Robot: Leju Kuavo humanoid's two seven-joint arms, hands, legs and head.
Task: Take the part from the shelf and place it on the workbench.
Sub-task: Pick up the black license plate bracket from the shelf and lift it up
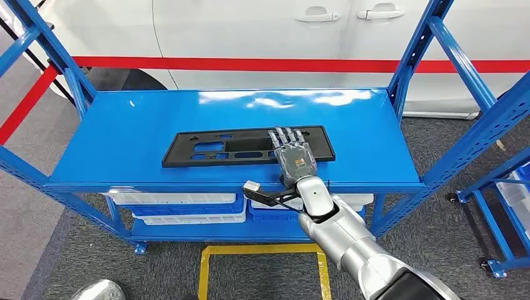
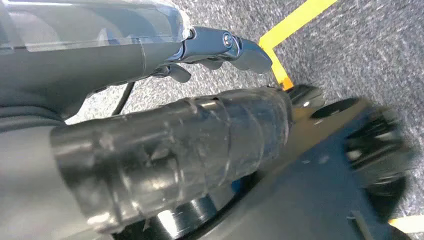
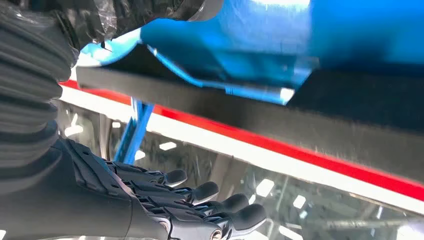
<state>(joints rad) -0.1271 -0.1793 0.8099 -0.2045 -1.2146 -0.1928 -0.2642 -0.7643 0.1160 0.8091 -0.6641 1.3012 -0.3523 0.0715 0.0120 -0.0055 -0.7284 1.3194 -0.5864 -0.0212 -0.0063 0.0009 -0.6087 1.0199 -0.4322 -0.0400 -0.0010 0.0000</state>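
Observation:
A long, flat black part [image 1: 219, 147] with several cut-outs lies on the top board of the blue shelf [image 1: 125, 125], close to its front edge. My right hand [image 1: 292, 156] reaches over the part's right end, fingers stretched flat above it. In the right wrist view the part's dark edge [image 3: 240, 107] runs between the thumb [image 3: 150, 12] and the fingers [image 3: 200, 200], with a gap between the fingers and the part. My left hand [image 2: 165, 150] hangs down over the grey floor and holds nothing.
White and blue bins [image 1: 181, 209] sit on the lower shelf level. Blue uprights [image 1: 415, 56] flank the board on both sides. A white car with a red barrier line [image 1: 250, 64] stands behind. Another blue rack [image 1: 500, 206] is at the right. Yellow floor tape [image 1: 262, 250] marks the carpet.

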